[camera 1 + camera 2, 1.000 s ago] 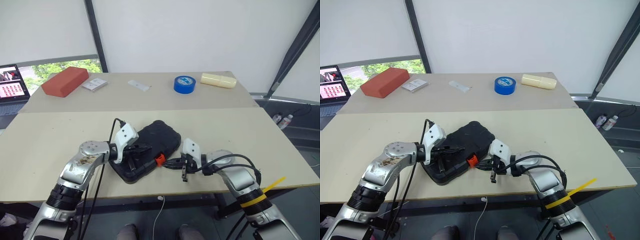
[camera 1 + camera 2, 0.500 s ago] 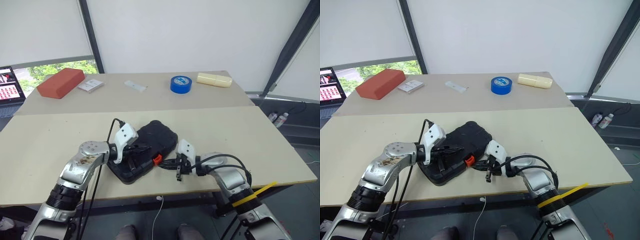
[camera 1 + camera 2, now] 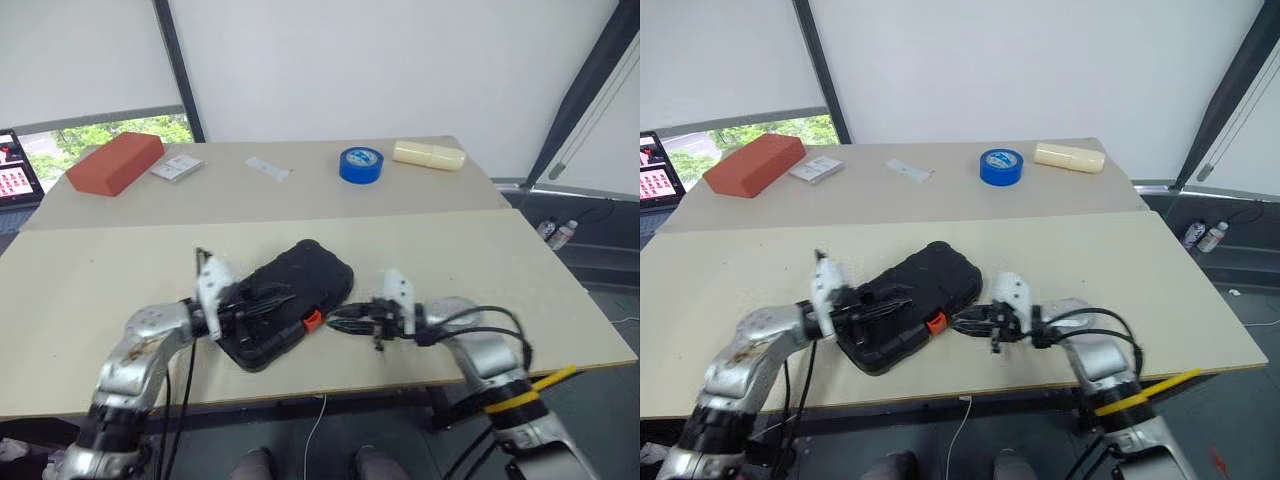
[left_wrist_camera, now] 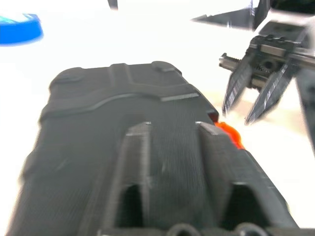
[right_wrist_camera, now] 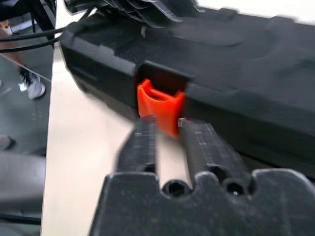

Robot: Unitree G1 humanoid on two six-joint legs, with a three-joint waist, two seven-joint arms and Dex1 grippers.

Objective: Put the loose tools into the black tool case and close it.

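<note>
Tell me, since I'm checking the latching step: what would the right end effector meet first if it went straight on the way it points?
Most likely the orange latch on the closed black tool case. The right end effector points straight at it, fingers slightly apart; how much gap remains is unclear.

I'm working in what looks like a test lab. Plain plywood tables [image 3: 120, 270], white blinds [image 3: 330, 60], a laptop [image 3: 15, 175] at ten o'clock.
</note>
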